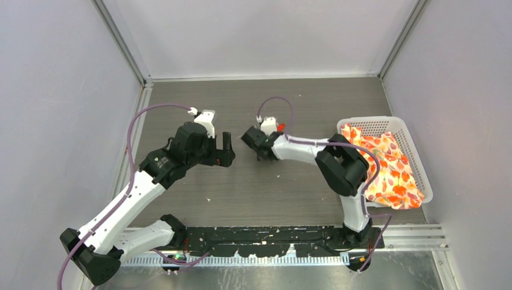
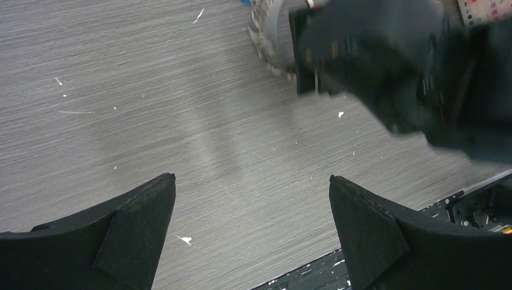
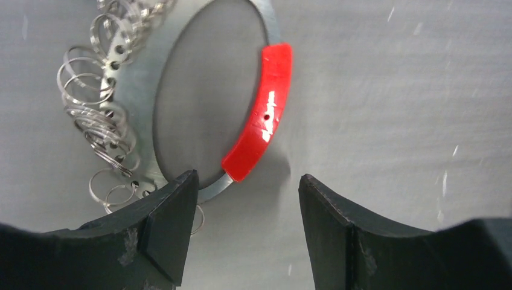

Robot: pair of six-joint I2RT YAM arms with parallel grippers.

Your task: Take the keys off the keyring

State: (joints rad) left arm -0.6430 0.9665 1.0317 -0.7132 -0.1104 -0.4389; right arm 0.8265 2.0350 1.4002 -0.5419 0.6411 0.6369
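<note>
The right gripper has its jaws partly apart and clamped on nothing. The keyring is tipped up, partly off the table, its near end tucked under one fingertip and poking into the gap, with its red section just beyond the gap. If the jaws close from here, they will probably catch only that thin edge, so the band could skid out sideways or tip further instead of being held. Farther out, to one side of the jaws, small wire rings crowd along the band, and a tug could tangle them or drag the whole bunch. The left gripper hangs with its jaws wide apart and empty, the keyring well beyond them. Reaching in, it could knock the right gripper. Counted: two grippers, one keyring, one red section, wire rings too overlapped for a firm count, and no key clear enough to count. Farthest off are one basket and one cloth.
</note>
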